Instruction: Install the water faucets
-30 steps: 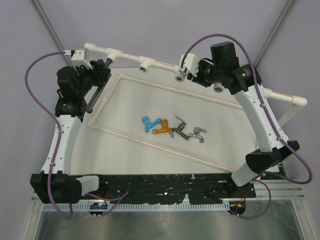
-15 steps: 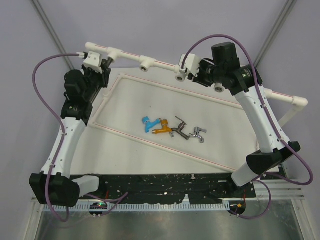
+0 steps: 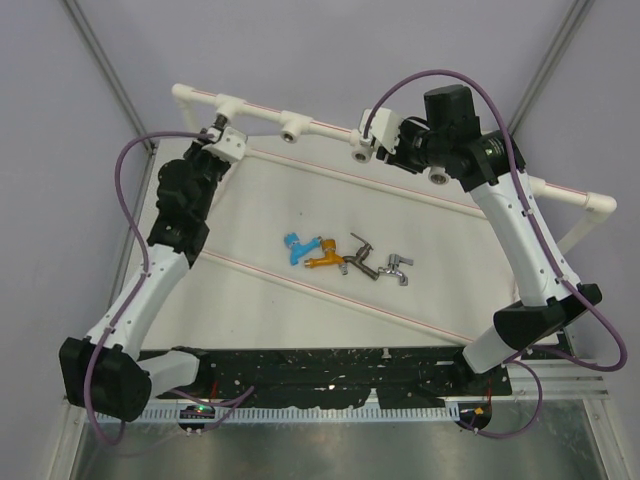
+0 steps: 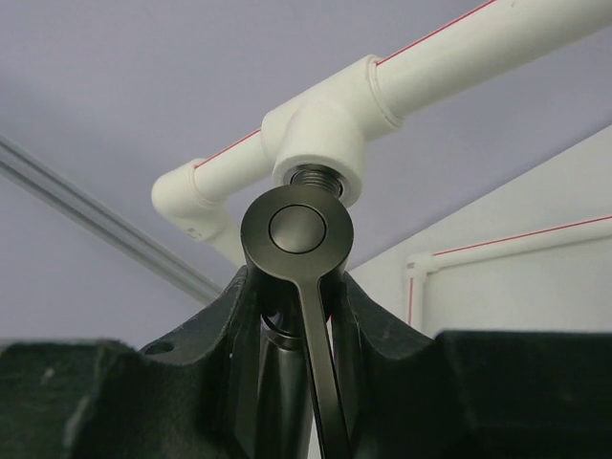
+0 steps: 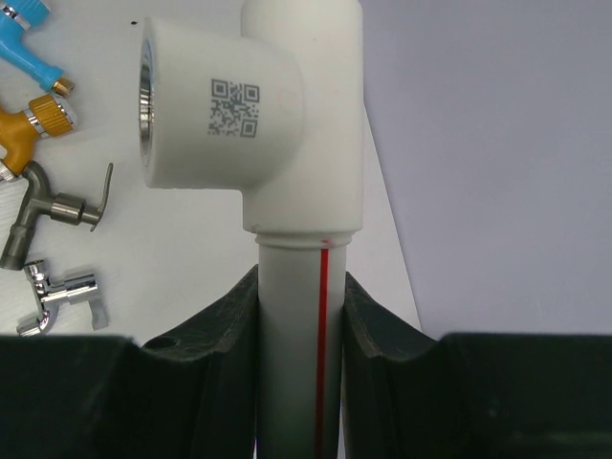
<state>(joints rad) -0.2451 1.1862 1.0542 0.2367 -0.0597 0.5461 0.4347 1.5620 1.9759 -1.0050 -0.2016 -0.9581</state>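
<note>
The left gripper was clamped tight on the big dark-grey faucet, fingers pressed against both sides of its body with the long straight arm running down between them. The faucet's round cap faced the wrist camera, and its threaded end sat right at the mouth of a tee socket on the white pipe frame, near the frame's left corner elbow. A bit of thread showed at the socket's rim, and I honestly couldn't tell how far in it was. From the top view the left gripper was up against the frame's back rail. The right gripper was closed around the white pipe frame itself, gripping the red-striped tube just beside another tee, one with a QR sticker and a metal-lined opening. In the top view that right gripper sat further right along the same back rail. The other four taps lay loose on the table on the near side of that rail, huddled in a row: blue tap, orange tap, dark metal tap and chrome tap, each just beside the next, well apart from the frame.
</note>
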